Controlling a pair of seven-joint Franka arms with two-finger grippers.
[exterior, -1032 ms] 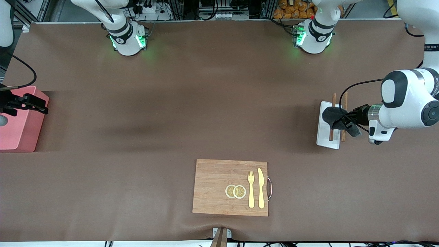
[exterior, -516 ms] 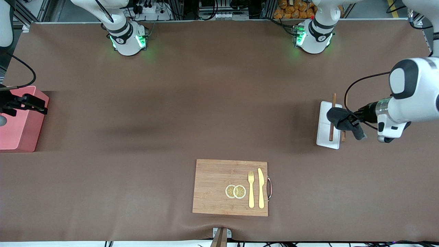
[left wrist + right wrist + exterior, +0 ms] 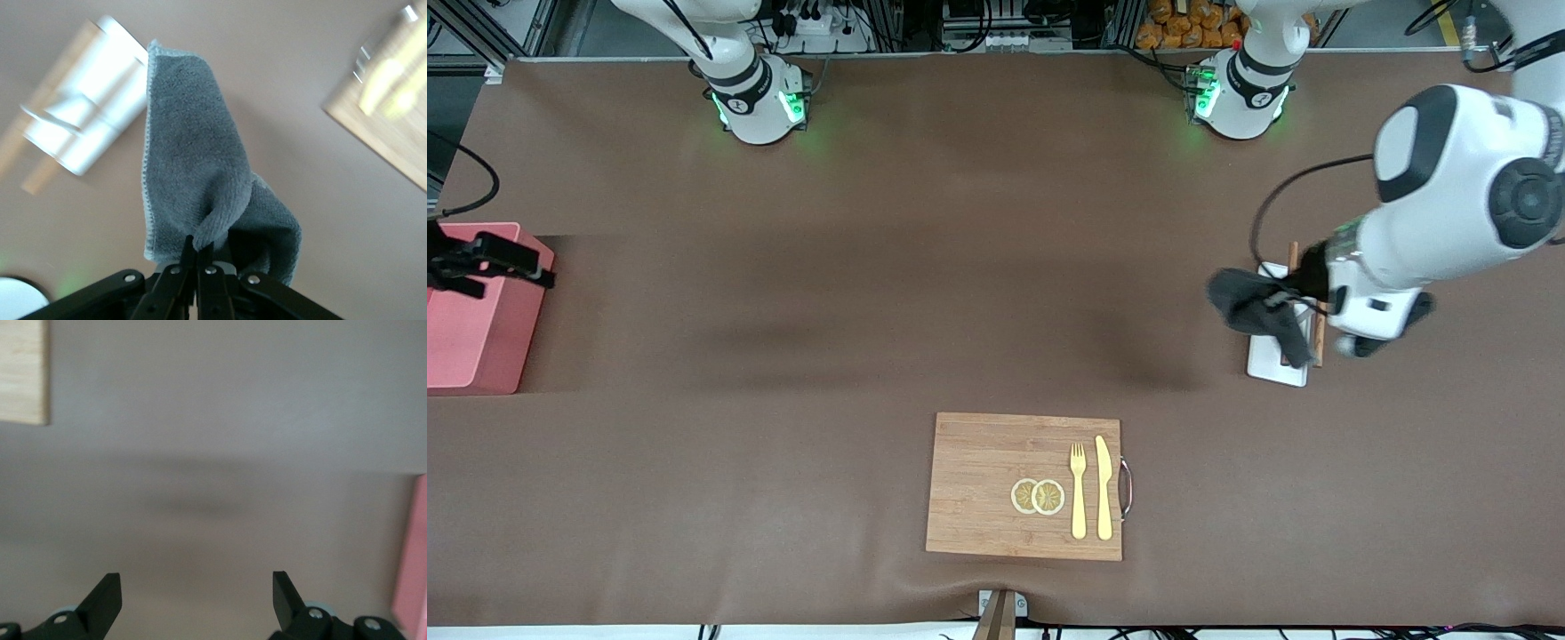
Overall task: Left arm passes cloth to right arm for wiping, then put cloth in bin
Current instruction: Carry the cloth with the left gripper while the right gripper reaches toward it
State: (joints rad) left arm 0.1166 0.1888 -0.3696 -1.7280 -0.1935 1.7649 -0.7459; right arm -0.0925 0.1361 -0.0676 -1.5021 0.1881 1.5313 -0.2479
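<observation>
The dark grey cloth [image 3: 1256,305] hangs in the air from my left gripper [image 3: 1300,289], which is shut on a pinched fold of it. It dangles over the edge of the white chopstick tray [image 3: 1267,360] that faces the right arm's end of the table. In the left wrist view the cloth [image 3: 193,167] droops from the closed fingertips of the left gripper [image 3: 198,245]. The pink bin [image 3: 476,333] stands at the right arm's end of the table. My right gripper [image 3: 525,262] hovers over the bin's edge. In the right wrist view that gripper [image 3: 195,587] is open with nothing in it.
Chopsticks [image 3: 1292,258] lie on the white tray. A wooden cutting board [image 3: 978,484] with lemon slices [image 3: 1038,496], a fork [image 3: 1078,489] and a knife [image 3: 1104,487] lies nearer the front camera at mid-table. Bare brown mat [image 3: 871,293] lies between the arms.
The left arm has risen and carried the cloth off the tray's middle toward the right arm's end of the table. The right gripper has stayed over the bin.
</observation>
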